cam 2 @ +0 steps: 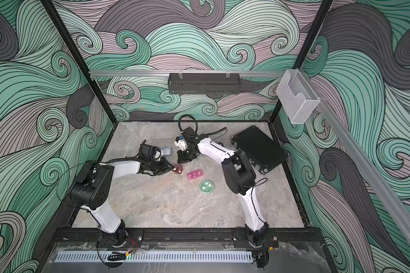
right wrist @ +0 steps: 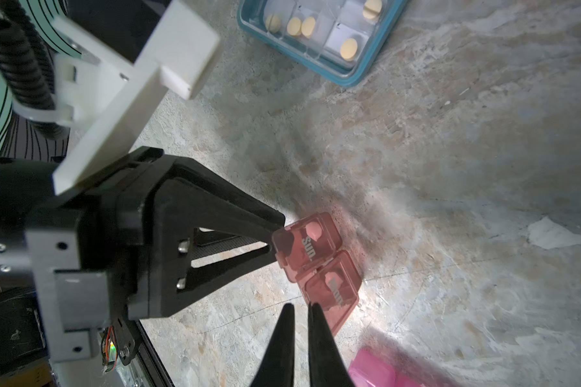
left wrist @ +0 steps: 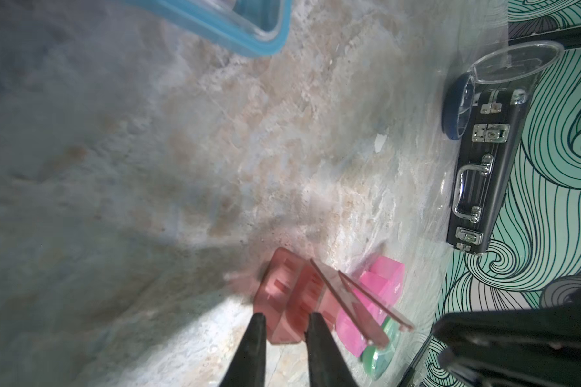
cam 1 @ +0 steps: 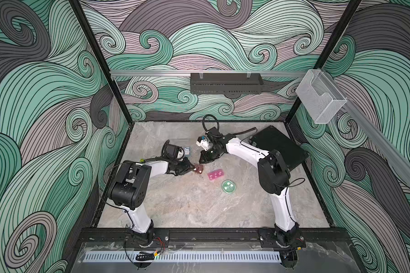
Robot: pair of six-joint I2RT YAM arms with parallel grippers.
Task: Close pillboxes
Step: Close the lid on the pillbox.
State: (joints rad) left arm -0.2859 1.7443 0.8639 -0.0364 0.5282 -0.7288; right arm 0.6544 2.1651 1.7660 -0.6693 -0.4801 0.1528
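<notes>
The marbled tabletop (cam 1: 175,208) sits between swirl-patterned walls. Near its middle lies the brown two-cell pillbox (cam 1: 199,169), just beside the pink three-cell pillbox (cam 1: 216,174). The left gripper (left wrist: 286,330) is clamped across the brown box's near end, with one finger against each side wall. Both lids (left wrist: 356,310) are tilted up, not pressed down. The right gripper (right wrist: 301,310) has its fingers pinched together on nothing. Its tips are at the edge of the "mon" cell; whether they touch it is unclear.
</notes>
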